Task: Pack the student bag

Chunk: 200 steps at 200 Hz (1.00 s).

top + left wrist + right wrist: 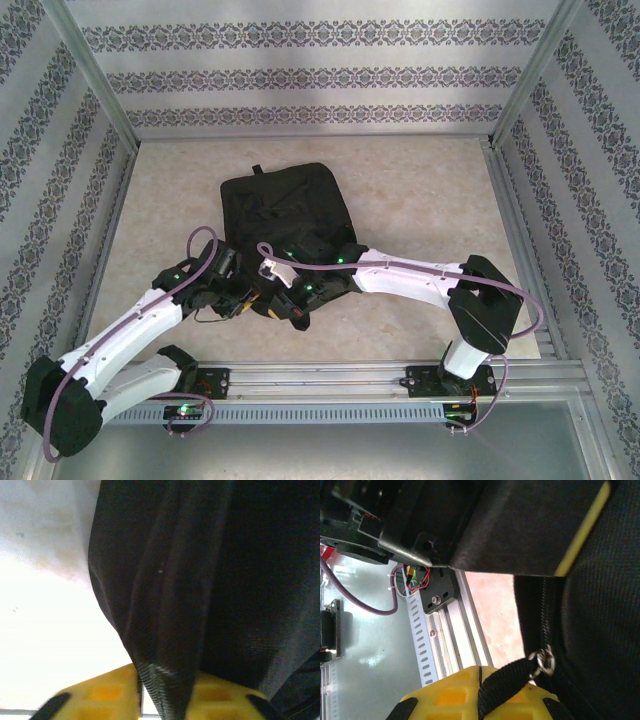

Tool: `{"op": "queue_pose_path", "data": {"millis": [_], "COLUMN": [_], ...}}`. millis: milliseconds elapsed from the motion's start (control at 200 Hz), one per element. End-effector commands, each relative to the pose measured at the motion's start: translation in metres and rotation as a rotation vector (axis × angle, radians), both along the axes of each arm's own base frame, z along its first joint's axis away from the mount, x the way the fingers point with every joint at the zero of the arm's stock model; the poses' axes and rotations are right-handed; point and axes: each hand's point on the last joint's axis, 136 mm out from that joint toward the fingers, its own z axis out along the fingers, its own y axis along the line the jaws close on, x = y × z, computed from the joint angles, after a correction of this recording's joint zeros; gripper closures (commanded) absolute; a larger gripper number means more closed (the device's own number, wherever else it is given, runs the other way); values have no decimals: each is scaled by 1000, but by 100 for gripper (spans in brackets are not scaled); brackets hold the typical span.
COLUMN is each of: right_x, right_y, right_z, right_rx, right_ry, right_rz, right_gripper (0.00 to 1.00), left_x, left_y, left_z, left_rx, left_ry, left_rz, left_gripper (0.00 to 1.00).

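Two claws engaged: left gripper (165, 700) pinches student bag (285, 205) fabric, right gripper (480, 697) clamps zip pull strap (507, 672). I'd draw strap along zip, left bracing.

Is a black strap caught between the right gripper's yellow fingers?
Yes: the black pull strap, ringed to the zip of the student bag, runs down between the yellow fingers of the right gripper.

Student bag (290, 200): no legible text, brand or number on the black fabric.
Wall panels (300, 80): repeating ornamental print; no lettering can be read.
Arm housings (410, 280): no readable marking.
Rail (330, 375) at the near table edge: no readable label.
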Motion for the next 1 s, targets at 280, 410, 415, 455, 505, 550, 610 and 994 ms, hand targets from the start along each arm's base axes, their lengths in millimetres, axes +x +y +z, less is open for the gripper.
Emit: {"op": "queue_pose_path", "data": {"millis": [280,410,415,455,505,550,610,994], "right_x": [-6,0,0,2,3,5,9,42], "right_y": [-45,-60,-61,-64,-69,-74,-80,-119], "right_z": [-3,-3,-3,-3,-4,-5,-8,-16], "right_rx": [-53,-69,-68,-71,-77,-86,-106,-185], "right_ry": [35,51,50,52,56,58,57,-35], "right_rz": [-13,-42,-43,-51,-59,-67,-86,-264], "right_gripper": [100,100,100,100,100,100,100,100], "left_x": [-20,-22,-22,-22,-23,-22,-22,12], "left_y": [39,51,52,55,58,60,65,111], "left_z": [-7,-4,-4,-2,-1,1,3,17], "left_rx": [167,201,203,210,215,225,250,369], "left_ry": [39,37,36,35,36,32,26,-45], "left_rz": [-64,-71,-72,-71,-72,-74,-78,6], "left_gripper": [100,100,100,100,100,100,100,100]}}
